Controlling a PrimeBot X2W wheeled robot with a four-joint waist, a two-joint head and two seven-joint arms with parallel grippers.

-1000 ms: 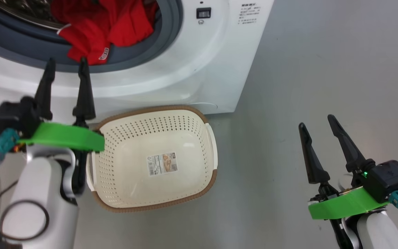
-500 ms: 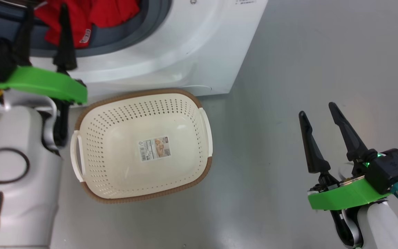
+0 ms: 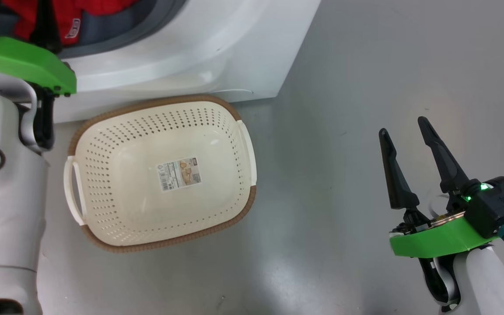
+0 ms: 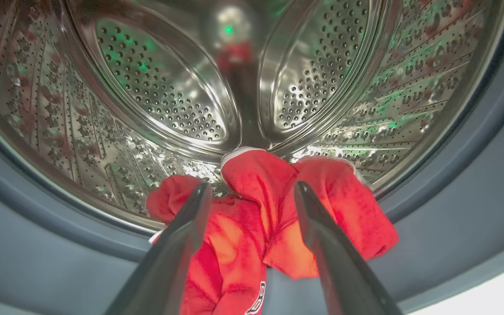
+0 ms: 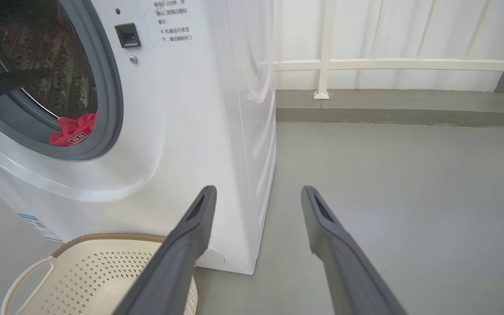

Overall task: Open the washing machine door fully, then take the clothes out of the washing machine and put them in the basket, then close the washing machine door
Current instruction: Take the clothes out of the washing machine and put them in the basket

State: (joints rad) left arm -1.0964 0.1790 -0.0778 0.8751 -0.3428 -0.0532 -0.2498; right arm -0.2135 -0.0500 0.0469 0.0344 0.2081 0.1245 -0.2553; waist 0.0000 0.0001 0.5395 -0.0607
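Left wrist view: spread left gripper (image 4: 252, 185) aims at bright red fabric clothes (image 4: 243, 245) on the lip of the perforated steel drum (image 4: 169, 100) (cream plastic basket (image 3: 103, 239) waits empty); unloading likely needs a pinch next.

Clothes (image 3: 90, 6): cut by the head view's top edge.
Left gripper (image 4: 252, 187): fingertips off that same edge.
Basket (image 5: 103, 237): right wrist view crops it below.
Basket label (image 3: 178, 174): print too small.

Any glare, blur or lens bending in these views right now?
Left wrist view: drum glints white and green, fingers soft up close. Head view: sharp, soft sheen on the floor. Right wrist view: even light, faint sheen on the washing machine.
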